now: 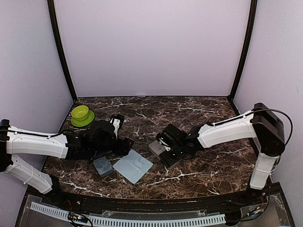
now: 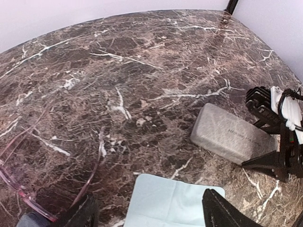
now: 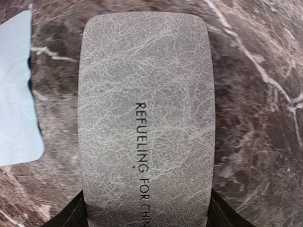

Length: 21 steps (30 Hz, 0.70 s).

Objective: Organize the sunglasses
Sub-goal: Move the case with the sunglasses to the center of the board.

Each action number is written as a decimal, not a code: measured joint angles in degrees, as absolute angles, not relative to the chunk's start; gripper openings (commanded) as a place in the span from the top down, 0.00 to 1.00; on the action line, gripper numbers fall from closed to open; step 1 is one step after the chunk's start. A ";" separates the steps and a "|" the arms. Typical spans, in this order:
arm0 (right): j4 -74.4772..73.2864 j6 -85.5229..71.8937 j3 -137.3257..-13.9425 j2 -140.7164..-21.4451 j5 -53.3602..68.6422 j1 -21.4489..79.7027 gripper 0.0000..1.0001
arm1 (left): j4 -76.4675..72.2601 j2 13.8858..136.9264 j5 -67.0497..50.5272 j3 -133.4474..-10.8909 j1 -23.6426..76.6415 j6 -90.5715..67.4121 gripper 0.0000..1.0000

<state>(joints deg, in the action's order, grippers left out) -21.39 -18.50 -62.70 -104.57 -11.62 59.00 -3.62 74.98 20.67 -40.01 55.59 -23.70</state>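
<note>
The sunglasses cannot be picked out with certainty; only a clear pink-edged curve (image 2: 19,190) is seen beside the left tool (image 2: 150,206), whose fingers are spread wide above the pale cloth (image 1: 133,166). The right tool (image 3: 147,206) is pressed against both long sides of the grey case (image 3: 144,109), which lies on the surface (image 1: 203,165).

Left wrist cam: marble table (image 2: 118,85). Left gripper (image 2: 149,215) has its jaws spread wide with nothing between them, over a pale blue cloth (image 2: 170,198). Grey case (image 2: 229,132) lies flat to the right, just clear of the cloth. Right gripper (image 2: 265,137) is clamped across its middle. Clear pinkish curved piece (image 2: 14,187) lower left, can't identify.
</note>
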 measured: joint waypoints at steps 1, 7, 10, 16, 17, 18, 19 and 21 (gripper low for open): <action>-21.65 -18.39 -62.17 -104.01 -11.73 57.82 0.52 | -3.25 74.37 20.67 -40.01 55.00 -23.40 0.22; -23.27 -15.22 -60.49 -100.75 -13.02 49.01 0.53 | -1.50 71.13 20.64 -40.01 52.03 -21.58 0.22; -23.22 -11.27 -61.21 -100.73 -12.91 44.69 0.52 | -0.49 70.87 20.49 -40.01 51.07 -20.75 0.21; -21.30 -1.17 -63.94 -102.10 -8.05 38.00 0.50 | 1.39 70.89 19.27 -40.01 48.62 -19.81 0.20; -20.95 0.75 -64.40 -102.63 -6.94 37.21 0.50 | 1.54 70.89 19.00 -40.01 48.27 -19.68 0.20; -20.99 2.37 -65.06 -103.37 -6.00 36.75 0.50 | 1.61 70.89 18.81 -40.01 47.92 -19.62 0.20; -21.02 3.84 -65.87 -104.31 -4.91 36.45 0.50 | 1.67 70.89 18.57 -40.01 47.59 -19.59 0.20; -21.06 5.96 -67.66 -106.28 -2.92 36.32 0.48 | 1.98 70.89 18.24 -40.01 46.98 -19.57 0.20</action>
